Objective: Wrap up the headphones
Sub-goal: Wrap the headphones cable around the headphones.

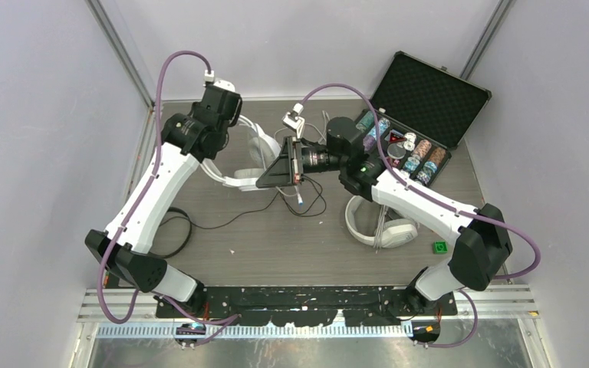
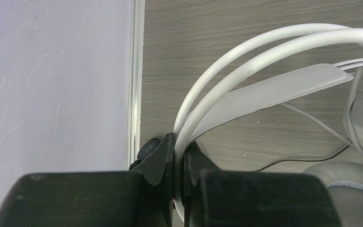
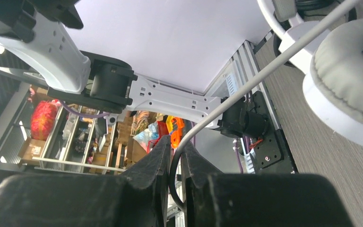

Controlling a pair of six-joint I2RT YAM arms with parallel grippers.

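1. holding is the left arm's job: the left fingers are clamped on the white band of the headset, which is held up above the desk, left of its middle.
2. the right fingers are still part open around that headset's thin white cable, which runs from them up towards the grey-padded cup.
3. the step in hand looks like winding the cable round the headset. whether any turns are already on it i cannot tell.
4. to do it well, the left grip should stay firm so the headset cannot roll or tip while the other arm circles it.
5. the right pinch wants to be light enough for the cable to slip through as each loop is laid, yet snug enough to hold the line taut. slack would let turns slide off the smooth band.
6. loops are best laid side by side, close to the cup, not crossing.
7. a black cable lies mid-desk just under the right fingers; a low sweep could snag it.
8. the second headset lies near right, under the right arm, and the open case stands far right. wide circles should stay short of both.
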